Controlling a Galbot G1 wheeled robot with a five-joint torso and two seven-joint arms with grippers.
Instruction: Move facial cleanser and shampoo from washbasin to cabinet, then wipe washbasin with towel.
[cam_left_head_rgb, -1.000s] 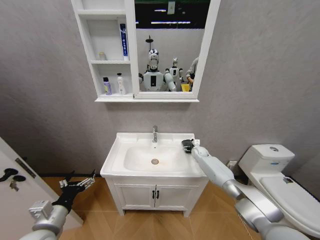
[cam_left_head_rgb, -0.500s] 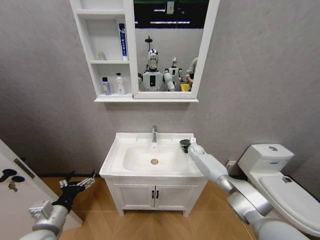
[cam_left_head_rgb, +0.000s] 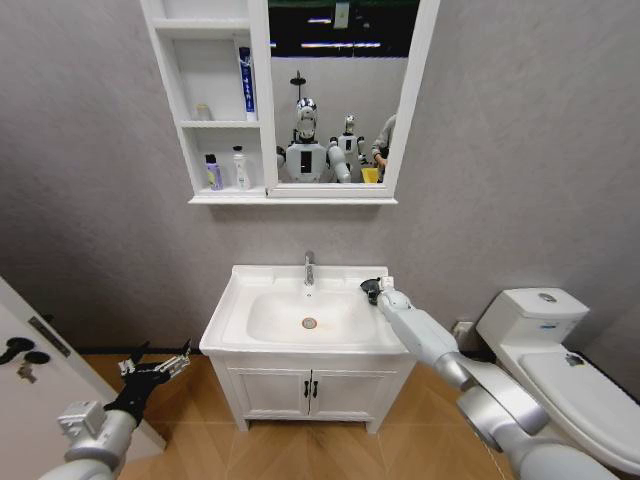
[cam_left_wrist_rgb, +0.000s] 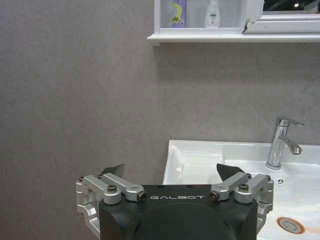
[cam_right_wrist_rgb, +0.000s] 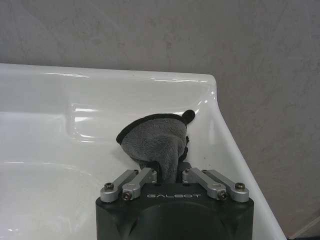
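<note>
- Head view: slid a touch left along the far right deck of the washbasin (cam_left_head_rgb: 232, 322) since a second ago, then almost still over the last half second — right gripper (cam_left_head_rgb: 374, 291) with the dark towel (cam_left_head_rgb: 371, 286) bunched at its tip. Sits just right of the tap (cam_left_head_rgb: 309, 268), far side of the bowl rim; bowl and drain (cam_left_head_rgb: 309, 323) lie near and left of it. Two bottles stand on the lower cabinet shelf (cam_left_head_rgb: 226, 171), so only wiping looks left to do.
- Head view: hangs low at the near left, well apart from the basin, spread wide and empty — left gripper (cam_left_head_rgb: 152, 367). Right arm by far the nearer one to the bowl.
- Left wrist view: left gripper (cam_left_wrist_rgb: 171, 176) with fingers splayed, nothing between them; basin corner and tap (cam_left_wrist_rgb: 281, 143) beyond, bottles (cam_left_wrist_rgb: 179, 12) high on the shelf.
- Right wrist view: right gripper (cam_right_wrist_rgb: 169, 173) pinching the grey towel (cam_right_wrist_rgb: 153, 139), folded bulk pushed ahead of the fingertips and seemingly resting on the deck, close to the right edge. Unwiped bowl lies left and nearer, so probably a sweep leftward.
</note>
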